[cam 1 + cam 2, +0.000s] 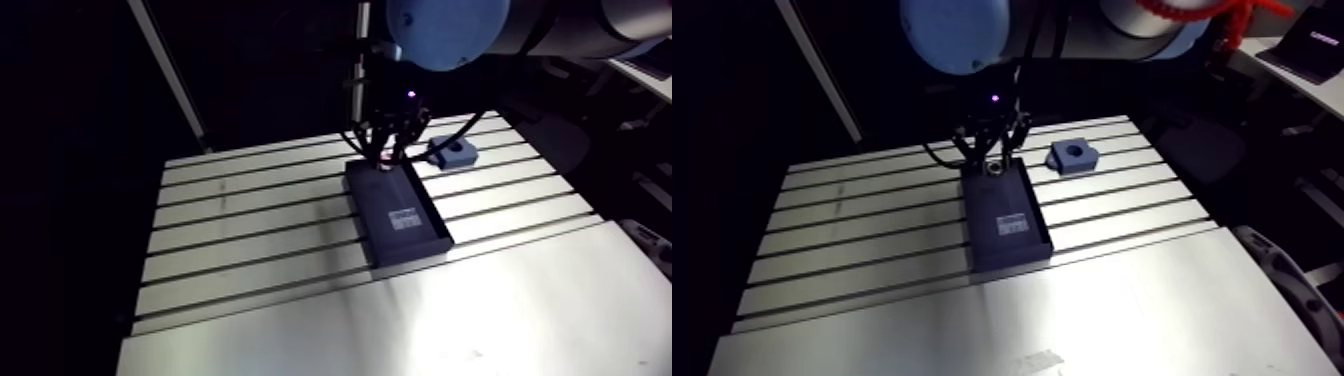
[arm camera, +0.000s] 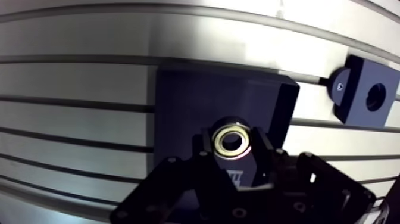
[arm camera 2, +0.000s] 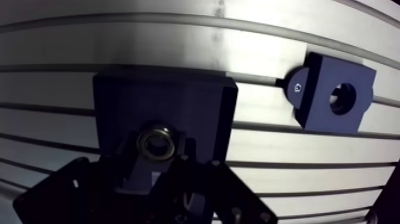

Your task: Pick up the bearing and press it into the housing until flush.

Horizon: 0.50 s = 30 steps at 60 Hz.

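Note:
The bearing [image 2: 233,141], a small metal ring, sits between my gripper's [image 2: 233,149] two dark fingers in the wrist view. The fingers press on it from both sides, just over the far end of a dark rectangular tray [image 2: 178,101]. The housing [image 2: 364,98] is a blue block with a round bore, lying on the table beyond the tray and off to the side of the gripper. In the arm view the gripper [image 1: 388,160] hangs low over the tray's [image 1: 400,215] far end, with the housing [image 1: 452,152] a short way to its right.
The slotted aluminium table [image 1: 250,230] stretches left of the tray. A plain white plate [image 1: 400,320] covers the near part of the table. A white label [image 1: 1012,224] sits on the tray's middle.

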Tool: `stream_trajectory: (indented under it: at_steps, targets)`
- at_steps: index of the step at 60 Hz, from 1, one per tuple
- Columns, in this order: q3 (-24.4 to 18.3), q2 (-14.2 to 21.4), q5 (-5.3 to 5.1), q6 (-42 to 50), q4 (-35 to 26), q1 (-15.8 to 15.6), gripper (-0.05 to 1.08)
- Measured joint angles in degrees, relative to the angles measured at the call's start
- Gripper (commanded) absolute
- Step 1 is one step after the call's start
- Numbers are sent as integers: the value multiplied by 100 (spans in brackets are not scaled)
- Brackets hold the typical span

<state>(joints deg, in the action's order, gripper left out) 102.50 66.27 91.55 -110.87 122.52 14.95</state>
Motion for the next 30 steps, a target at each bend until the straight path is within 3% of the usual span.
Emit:
stream_trajectory:
  at_steps: [10, 14, 30]
  targets:
    - [-267, 123, 3, -102, -382, 132, 87]
    - [-374, 144, 4, -125, -501, 206, 97]
    - [-818, 129, 6, -273, -872, 567, 106]
